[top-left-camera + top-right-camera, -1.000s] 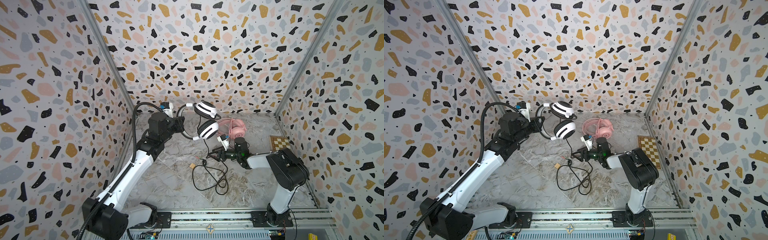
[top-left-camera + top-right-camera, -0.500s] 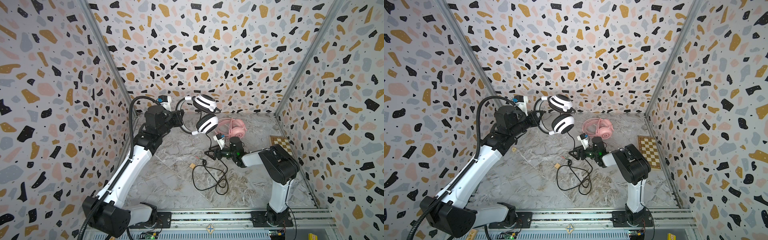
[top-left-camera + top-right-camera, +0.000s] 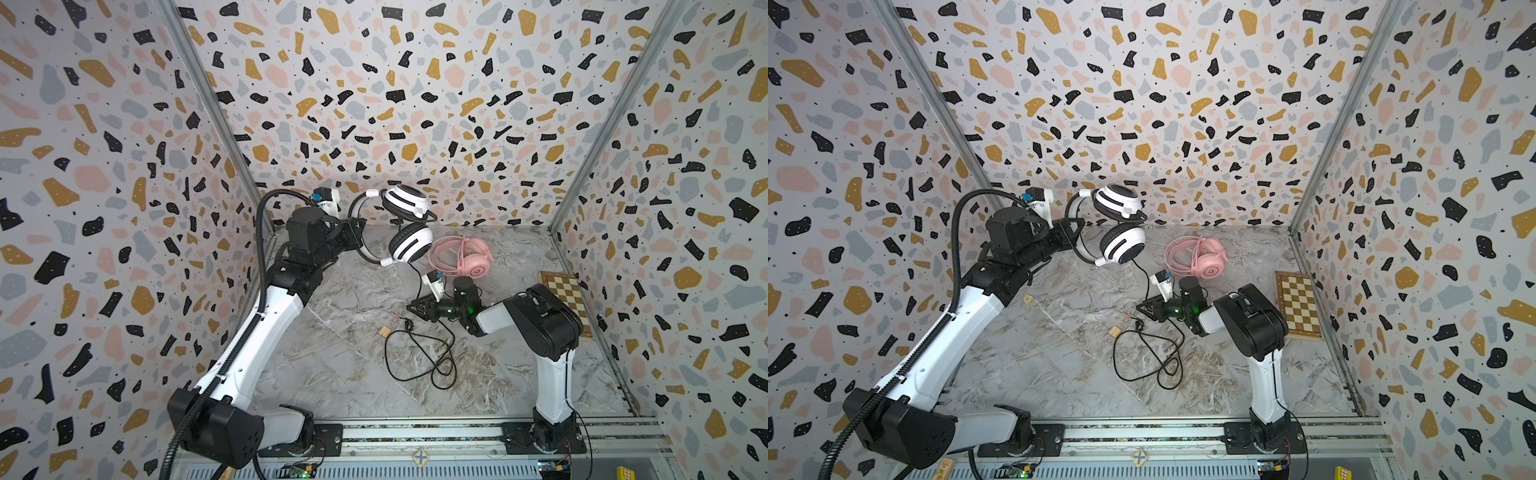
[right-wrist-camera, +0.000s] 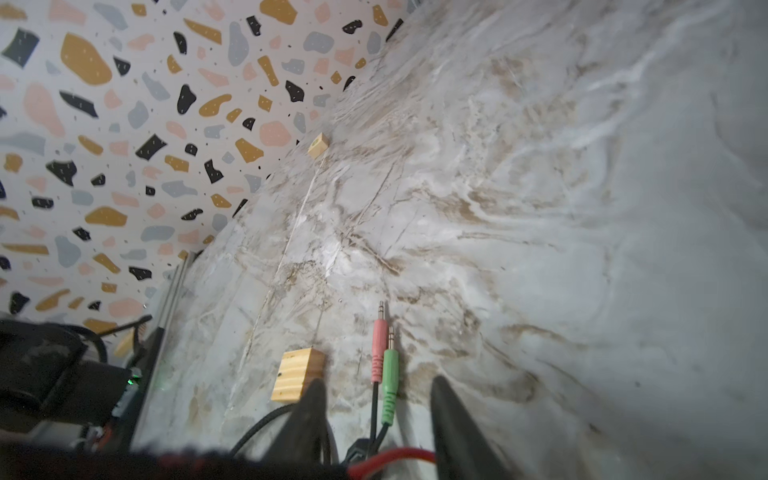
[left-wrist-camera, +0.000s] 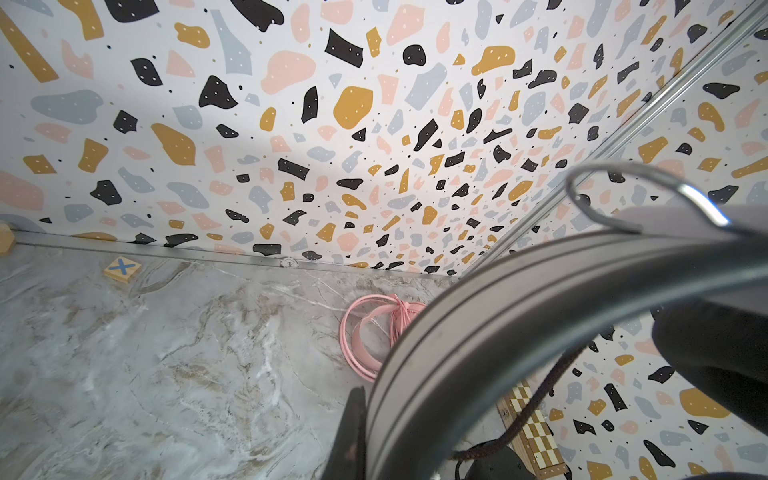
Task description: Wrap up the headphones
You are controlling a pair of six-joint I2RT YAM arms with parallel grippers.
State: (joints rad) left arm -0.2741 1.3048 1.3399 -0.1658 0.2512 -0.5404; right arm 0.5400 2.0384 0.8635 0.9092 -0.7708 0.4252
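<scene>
the right gripper [image 4: 378,384] has bare marble table [image 3: 324,374] ahead of its tips, toward 9 o'clock in both top views. only a wooden block [image 4: 297,374] lies just beside one finger, and the left wall is well off. its fingers [image 4: 309,415] stand apart, low over the table, straddling the pink plug [image 4: 379,345] and green plug [image 4: 390,374] of the black cable [image 3: 415,357]. there is a gap on either side, so nothing is pinched. the cable's loose loops lie on the table at 6 o'clock of that gripper. behind the fingers the right forearm runs nearly flat toward 3 o'clock, and the elbow folds above its base at the front rail, near the chessboard [image 3: 567,299] along the right wall. the pink headphones [image 3: 467,257] rest on the table at 1 o'clock of the right gripper, near the back wall, with their pink cable coiled against them. the left gripper [image 3: 358,237] is clamped on the black headband of the white headphones [image 3: 409,245] and holds them off the table close to the back wall at 12 o'clock. their cups sit one above the other, and the cable hangs from the upper cup toward the right gripper. the left arm stretches long from its base at 7 o'clock, with its wrist close to the back-left corner post.
</scene>
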